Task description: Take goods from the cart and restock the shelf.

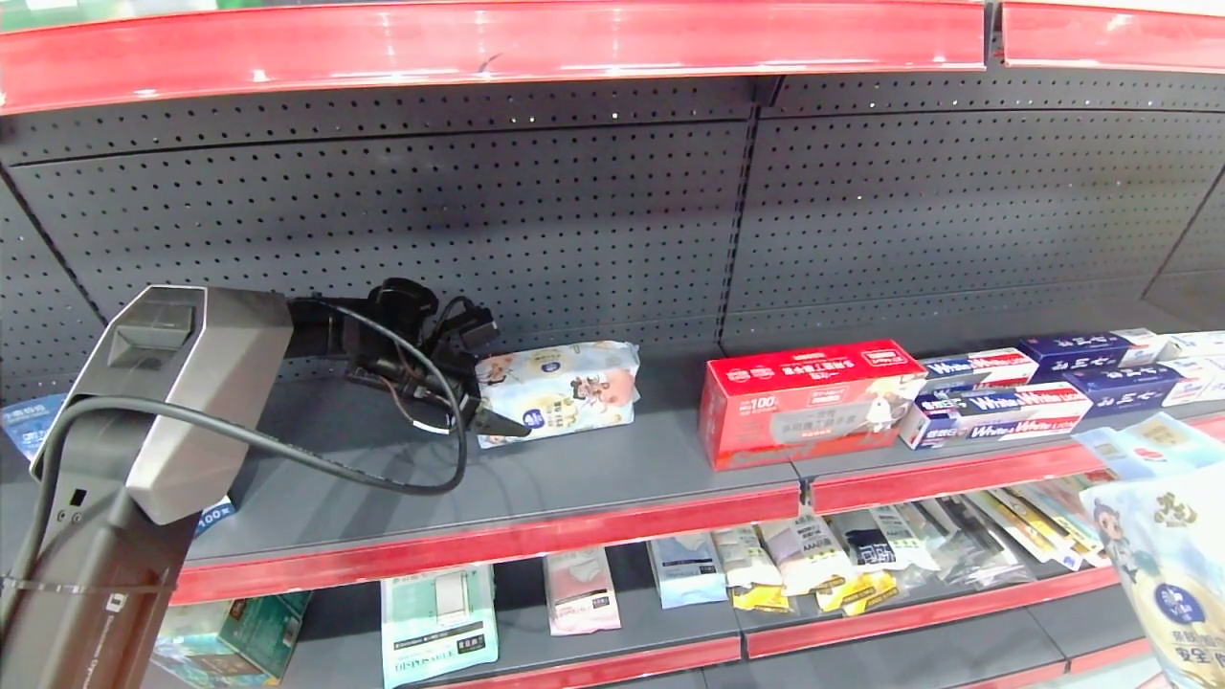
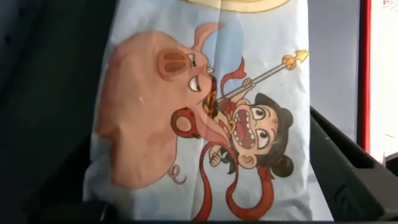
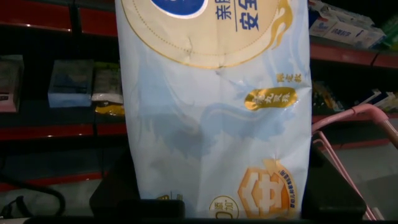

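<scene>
A pale blue pack with cartoon figures (image 1: 560,390) lies on the grey shelf (image 1: 593,478), near the pegboard back. My left gripper (image 1: 486,407) sits at the pack's left end, open around it. In the left wrist view the same pack (image 2: 205,124) runs between the fingers (image 2: 354,180). A second pale blue pack (image 1: 1163,574) hangs in front of the shelf at the lower right. My right gripper (image 3: 224,202) is shut on this second pack (image 3: 211,112), with dark fingers (image 3: 336,186) on both its sides.
A red box (image 1: 804,402) stands right of the shelved pack, then toothpaste boxes (image 1: 995,411) and blue boxes (image 1: 1101,368). Small packets (image 1: 813,560) fill the lower shelf. A pink cart frame (image 3: 360,115) shows below the right gripper. Bare shelf lies left of the red box.
</scene>
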Motion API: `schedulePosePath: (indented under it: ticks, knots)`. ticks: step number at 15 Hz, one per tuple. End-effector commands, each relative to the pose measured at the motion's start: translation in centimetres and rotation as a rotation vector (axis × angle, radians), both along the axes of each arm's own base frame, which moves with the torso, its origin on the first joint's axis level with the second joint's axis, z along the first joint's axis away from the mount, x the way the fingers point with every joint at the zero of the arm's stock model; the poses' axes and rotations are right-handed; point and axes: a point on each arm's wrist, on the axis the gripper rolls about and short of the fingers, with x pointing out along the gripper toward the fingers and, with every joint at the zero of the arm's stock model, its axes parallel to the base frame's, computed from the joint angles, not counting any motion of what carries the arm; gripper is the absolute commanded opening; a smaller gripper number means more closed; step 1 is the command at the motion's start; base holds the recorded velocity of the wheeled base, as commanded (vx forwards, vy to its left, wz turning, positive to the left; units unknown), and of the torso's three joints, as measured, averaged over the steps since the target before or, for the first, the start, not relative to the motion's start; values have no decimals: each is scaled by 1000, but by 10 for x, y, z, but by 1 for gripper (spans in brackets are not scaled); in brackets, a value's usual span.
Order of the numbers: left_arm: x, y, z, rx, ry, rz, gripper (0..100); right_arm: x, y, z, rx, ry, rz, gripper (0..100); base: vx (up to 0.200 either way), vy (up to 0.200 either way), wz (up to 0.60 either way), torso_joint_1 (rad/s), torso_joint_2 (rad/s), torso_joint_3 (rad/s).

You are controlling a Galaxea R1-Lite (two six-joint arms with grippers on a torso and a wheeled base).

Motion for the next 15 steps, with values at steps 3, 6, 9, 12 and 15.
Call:
schedulePosePath:
  ticks: [3,6,9,12,15]
  knots:
    - [-3,1,-14,15,78,6,100,1,0,0,0,5,1,0,0,0,0,0,0,0]
    - [-3,1,-23,24,122,25,0,0,0,0,0,4,1,0,0,0,0,0,0,0]
    - [-3,1,-24,23,124,27,0,0,0,0,0,2,1,0,0,0,0,0,0,0]
    - [-3,1,-22,17,122,28,0,0,0,0,0,2,3,0,0,0,0,0,0,0]
    - [-1,1,-22,8,122,46,0,1,0,0,0,5,3,0,0,0,0,0,0,0]
